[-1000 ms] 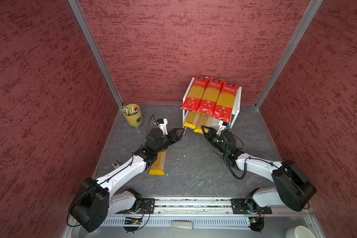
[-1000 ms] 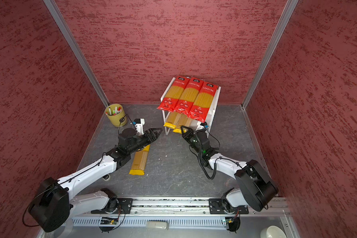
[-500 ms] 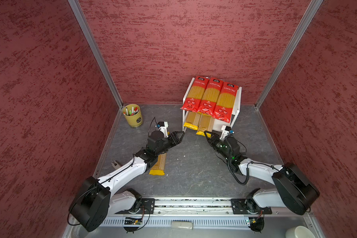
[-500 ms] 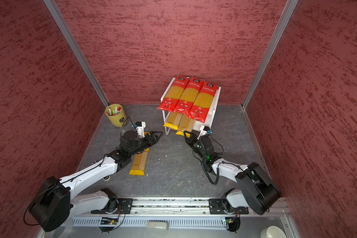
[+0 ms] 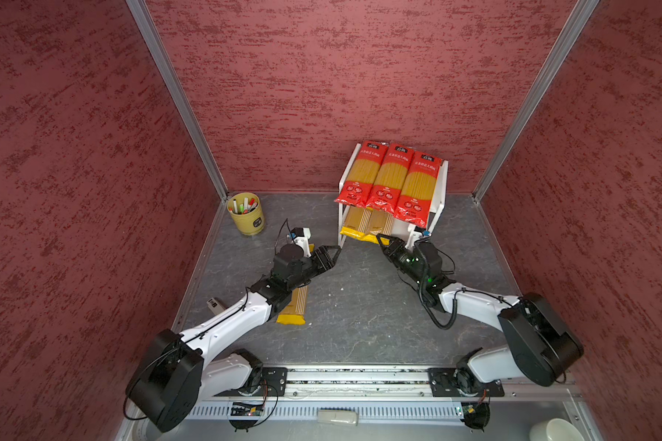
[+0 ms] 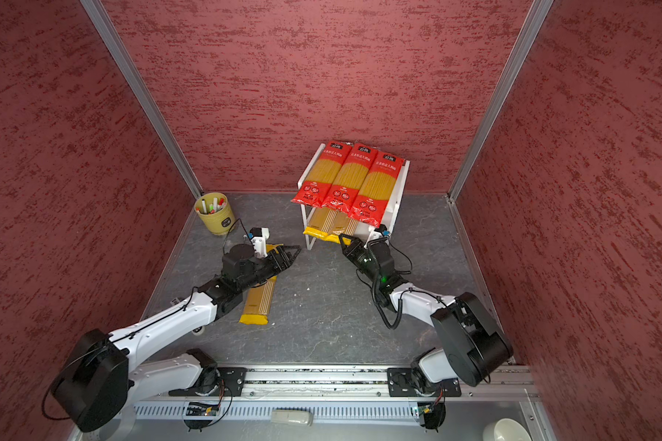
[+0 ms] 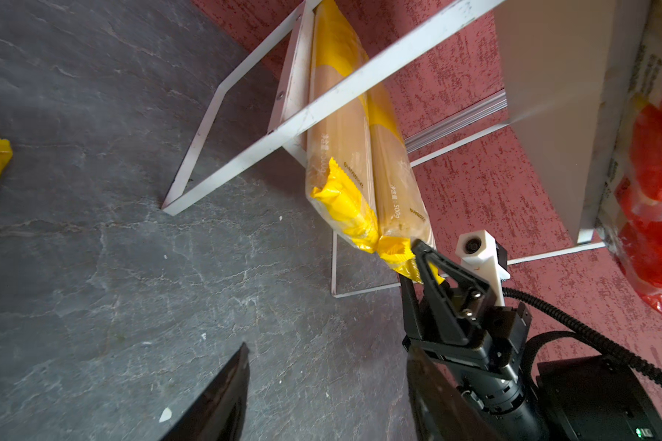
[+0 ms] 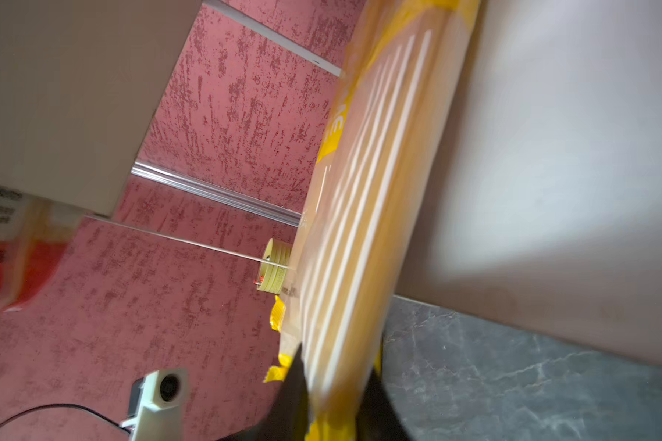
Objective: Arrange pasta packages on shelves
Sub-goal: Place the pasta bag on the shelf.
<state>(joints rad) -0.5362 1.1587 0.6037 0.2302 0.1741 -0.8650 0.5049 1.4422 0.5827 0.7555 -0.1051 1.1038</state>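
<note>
Three red pasta packages (image 5: 390,179) (image 6: 350,179) lie side by side on the top board of the white shelves (image 5: 438,191) (image 6: 396,198). Two yellow packages (image 5: 364,225) (image 6: 323,225) (image 7: 341,160) rest on the lower board, their ends sticking out. My right gripper (image 5: 379,236) (image 6: 341,236) (image 8: 339,366) (image 7: 413,259) has the near end of the inner yellow bag between its fingers, which touch it on both sides. A third yellow package (image 5: 293,305) (image 6: 258,301) lies on the floor under my left arm. My left gripper (image 5: 335,250) (image 6: 295,250) (image 7: 327,355) hangs open and holds nothing.
A yellow cup of markers (image 5: 245,214) (image 6: 215,214) stands in the back left corner. Red walls close in on three sides. A metal rail (image 5: 360,376) carrying both arm bases runs along the front. The shelves' thin white legs (image 7: 192,164) stand on the grey floor.
My right gripper drew back a little from the shelves, then came forward again onto the yellow bag's end. The left gripper sank slightly and has stayed open.
</note>
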